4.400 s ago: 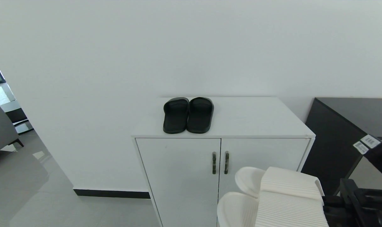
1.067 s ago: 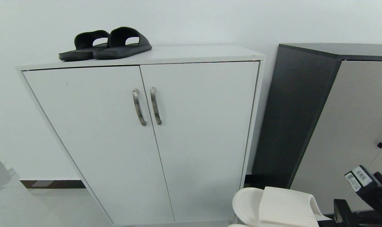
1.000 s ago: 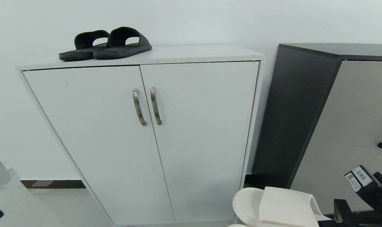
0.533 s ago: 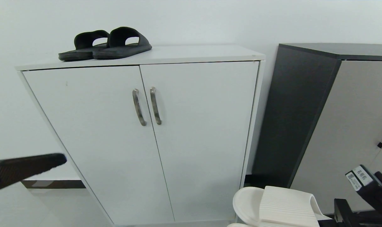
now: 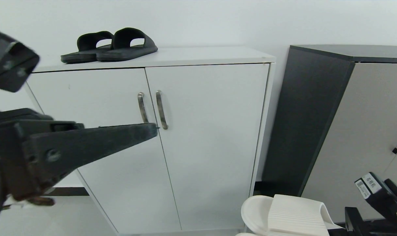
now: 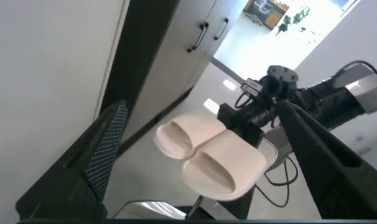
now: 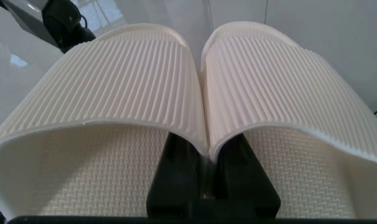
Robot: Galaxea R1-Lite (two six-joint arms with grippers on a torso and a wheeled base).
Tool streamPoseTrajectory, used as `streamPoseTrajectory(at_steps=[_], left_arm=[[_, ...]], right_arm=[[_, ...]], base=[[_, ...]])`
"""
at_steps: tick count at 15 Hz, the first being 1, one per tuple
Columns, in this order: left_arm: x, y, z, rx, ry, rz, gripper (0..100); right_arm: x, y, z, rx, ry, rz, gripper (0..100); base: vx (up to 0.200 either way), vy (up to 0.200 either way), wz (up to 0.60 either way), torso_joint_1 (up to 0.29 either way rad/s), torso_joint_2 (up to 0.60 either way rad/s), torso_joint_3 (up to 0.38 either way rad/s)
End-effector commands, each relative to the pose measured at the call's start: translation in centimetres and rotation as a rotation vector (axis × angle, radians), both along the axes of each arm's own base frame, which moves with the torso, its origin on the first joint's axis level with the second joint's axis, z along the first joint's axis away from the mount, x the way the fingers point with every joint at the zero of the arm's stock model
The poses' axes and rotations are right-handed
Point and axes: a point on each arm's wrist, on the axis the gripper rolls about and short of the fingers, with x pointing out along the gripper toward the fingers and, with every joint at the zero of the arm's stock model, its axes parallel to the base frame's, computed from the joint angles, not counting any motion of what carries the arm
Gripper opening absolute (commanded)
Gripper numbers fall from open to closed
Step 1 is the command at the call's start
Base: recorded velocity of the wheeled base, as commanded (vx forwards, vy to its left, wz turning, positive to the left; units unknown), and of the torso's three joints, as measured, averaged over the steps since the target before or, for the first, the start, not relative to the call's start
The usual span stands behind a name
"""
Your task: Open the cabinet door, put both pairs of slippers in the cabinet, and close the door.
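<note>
Black-sided grey cabinet (image 5: 311, 114) against white wall (image 5: 218, 19)

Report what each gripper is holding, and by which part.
The right gripper clamps the white slippers together by their touching inner strap edges. The left gripper is open and holds nothing.

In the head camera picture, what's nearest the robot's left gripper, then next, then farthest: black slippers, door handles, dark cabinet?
From the left gripper, in the head view:
1. The door handles, right at its lower fingertip.
2. The black slippers, up on the white cabinet, left side.
3. The dark cabinet, far off on the right.
</note>
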Motion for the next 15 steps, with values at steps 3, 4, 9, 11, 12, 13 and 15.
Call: streamPoseTrajectory(at_steps=[3, 4, 9, 11, 12, 13, 15], left_arm=[[5.4, -1.0, -1.0, 0.015, 0.012, 0.092, 100], [5.8, -0.5, -1.0, 0.014, 0.010, 0.117, 100], [6.8, 1.6, -0.4, 0.005, -0.005, 0.201, 100], [7.8, 1.9, -0.7, 0.011, 0.007, 0.229, 100], [8.4, 1.9, -1.1, 0.019, 0.021, 0.233, 100], [8.9, 1.7, -1.6, 0.042, 0.020, 0.234, 100], [10.0, 1.5, -2.5, 0.086, 0.017, 0.256, 100]], right_arm=[[0.0, 0.0, 0.0, 0.002, -0.001, 0.000, 0], [0.0, 0.0, 0.0, 0.003, -0.002, -0.001, 0], [0.0, 0.0, 0.1, 0.007, -0.007, 0.000, 0], [0.0, 0.0, 0.1, 0.006, -0.008, 0.001, 0], [0.0, 0.0, 0.1, 0.007, -0.007, 0.000, 0], [0.0, 0.0, 0.1, 0.007, -0.007, 0.000, 0], [0.0, 0.0, 0.1, 0.007, -0.007, 0.000, 0]], base=[[0.000, 0.000, 0.00, 0.000, 0.00, 0.000], [0.000, 0.000, 0.00, 0.000, 0.00, 0.000], [0.000, 0.000, 0.00, 0.000, 0.00, 0.000], [0.000, 0.000, 0.00, 0.000, 0.00, 0.000], [0.000, 0.000, 0.00, 0.000, 0.00, 0.000], [0.000, 0.000, 0.00, 0.000, 0.00, 0.000], [0.000, 0.000, 0.00, 0.000, 0.00, 0.000]])
